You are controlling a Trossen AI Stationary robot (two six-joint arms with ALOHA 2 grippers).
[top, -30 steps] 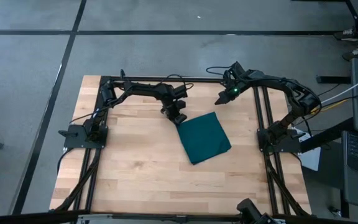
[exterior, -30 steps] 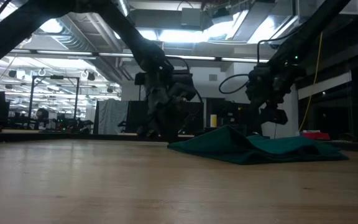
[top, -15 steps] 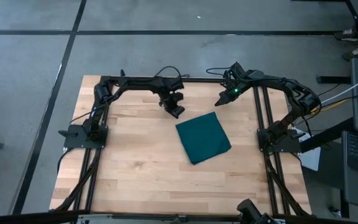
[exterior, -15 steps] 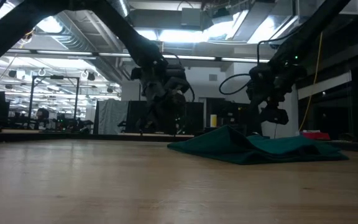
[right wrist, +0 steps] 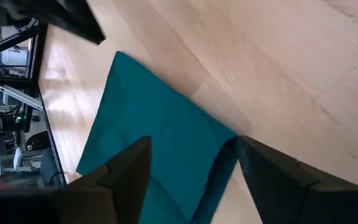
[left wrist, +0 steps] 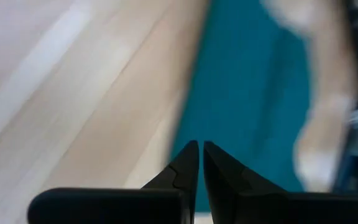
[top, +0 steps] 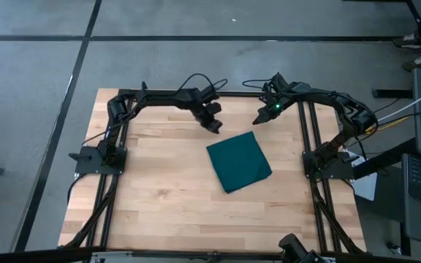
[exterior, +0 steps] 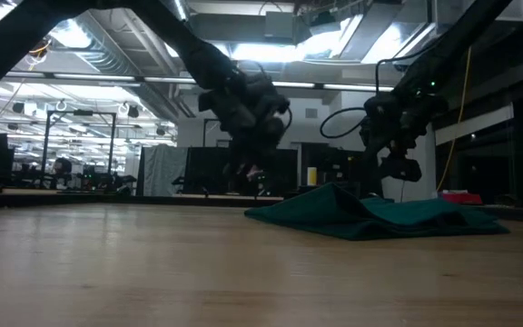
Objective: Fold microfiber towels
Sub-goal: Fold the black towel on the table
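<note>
Below and just right of the left gripper (top: 213, 125), the towel (top: 239, 161) lies folded flat on the table (top: 159, 190), a dark teal, roughly square piece turned at an angle to the table's edges. That gripper hangs clear of the cloth, just behind its far-left corner and not touching it; in the left wrist view its fingers (left wrist: 185, 167) are pressed together with only a thin slit between them, and they hold nothing, with teal cloth (left wrist: 247, 106) filling the space beyond their tips over pale wood. From the right gripper (top: 259, 116), the towel sits below and slightly to the left, apart from it; this gripper hovers over bare wood near the back of the table, off the cloth's far corner. Its fingers (right wrist: 123, 177) stand wide apart in the right wrist view, empty, and between them the towel (right wrist: 160, 149) shows with one straight edge and a folded corner lying on the planks. Seen at table height, the towel (exterior: 370, 216) is a low, slightly rumpled heap with a raised ridge near its middle, and both grippers hang above and behind it, the left one (exterior: 248, 168) off the heap's left end and the right one (exterior: 393, 168) over its middle.
</note>
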